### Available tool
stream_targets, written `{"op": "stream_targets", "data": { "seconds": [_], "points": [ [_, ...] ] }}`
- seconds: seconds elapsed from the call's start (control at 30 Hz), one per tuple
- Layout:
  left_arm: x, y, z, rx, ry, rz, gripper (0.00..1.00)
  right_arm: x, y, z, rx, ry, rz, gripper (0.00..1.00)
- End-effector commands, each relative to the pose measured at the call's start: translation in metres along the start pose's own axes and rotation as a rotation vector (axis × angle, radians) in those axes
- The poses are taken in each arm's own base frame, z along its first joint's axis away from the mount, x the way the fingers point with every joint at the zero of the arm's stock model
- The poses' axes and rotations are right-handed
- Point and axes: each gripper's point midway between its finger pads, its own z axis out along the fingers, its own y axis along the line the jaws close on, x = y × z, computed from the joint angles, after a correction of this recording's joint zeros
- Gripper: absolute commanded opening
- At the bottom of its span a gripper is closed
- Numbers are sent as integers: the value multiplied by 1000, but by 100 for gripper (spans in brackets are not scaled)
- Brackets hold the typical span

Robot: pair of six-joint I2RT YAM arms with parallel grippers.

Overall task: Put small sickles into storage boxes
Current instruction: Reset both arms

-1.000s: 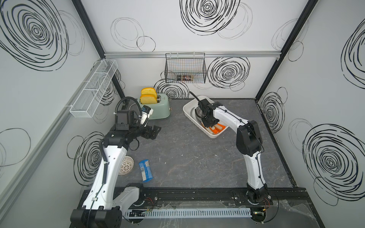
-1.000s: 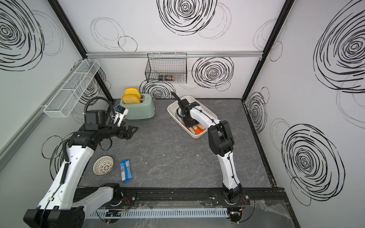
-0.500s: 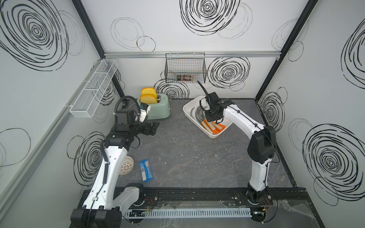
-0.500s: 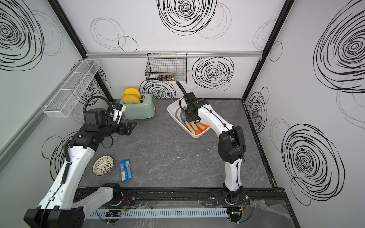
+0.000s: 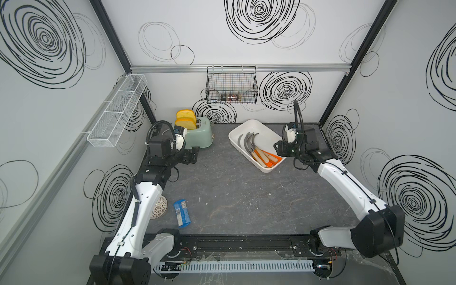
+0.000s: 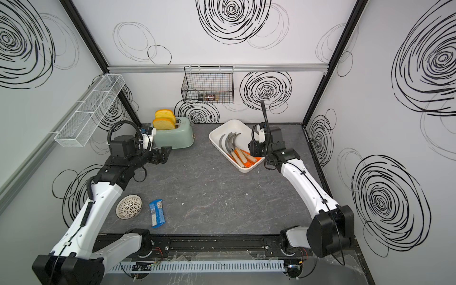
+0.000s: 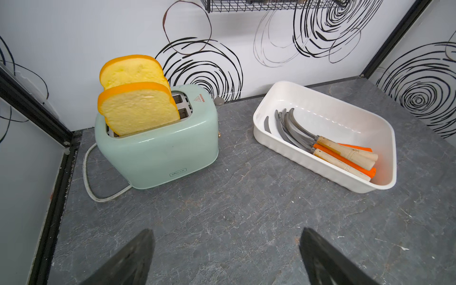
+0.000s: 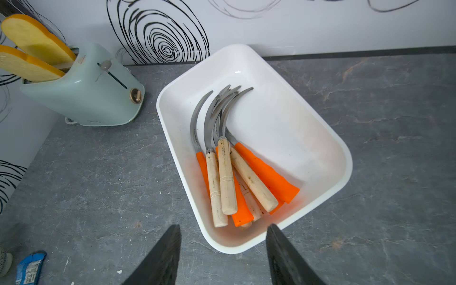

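White walls (image 5: 222, 49) with black swirl drawings enclose a dark grey, stone-patterned counter (image 5: 234, 192) flecked with pale specks. A mesh rack (image 5: 116, 111) hangs on the left wall and a wire basket (image 5: 232, 86) on the back wall. The tub (image 5: 249, 123) sits back right, with the toaster (image 5: 199, 135) apart from it. The sickles (image 8: 222, 172) lie inside the tub. The left claw (image 7: 226, 229) is spread and empty over bare counter. The right claw (image 8: 223, 225) is spread and empty beside the tub. A blue packet (image 5: 182, 212) lies front left.

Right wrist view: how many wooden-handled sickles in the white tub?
3 pale wooden-handled sickles show clearly: one, another beside it, a third slanted, all atop orange-handled sickles in the white plastic rectangular tub. A fourth pale handle seems buried beneath; more may hide.
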Motion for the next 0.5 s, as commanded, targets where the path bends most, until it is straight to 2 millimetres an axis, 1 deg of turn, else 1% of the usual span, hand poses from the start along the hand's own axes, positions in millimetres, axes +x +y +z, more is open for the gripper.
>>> {"op": "stream_targets", "data": {
  "seconds": [0.0, 0.03, 0.1, 0.13, 0.17, 0.37, 0.4, 0.47],
  "points": [
    [-23, 4, -3, -41, -148, 10, 96, -22, 2, -19, -57, -144, 5, 69],
    [-22, 6, -3, -52, -172, 14, 96, -20, -3, -23, -54, -156, 23, 75],
    [-19, 8, -3, -71, -224, 23, 96, -17, -11, -27, -51, -165, 47, 77],
    [-16, 11, -3, -88, -249, 23, 96, -15, -16, -28, -49, -164, 62, 82],
    [-13, 14, -3, -98, -271, 27, 96, -13, -20, -29, -45, -163, 71, 85],
    [-7, 18, -5, -113, -354, 39, 96, -14, -43, -42, 26, -253, 83, 89],
    [-6, 18, -4, -112, -356, 34, 96, -14, -48, -44, 54, -265, 88, 99],
    [-3, 19, -1, -99, -353, 15, 96, -13, -62, -47, 123, -283, 111, 98]
  ]
}}
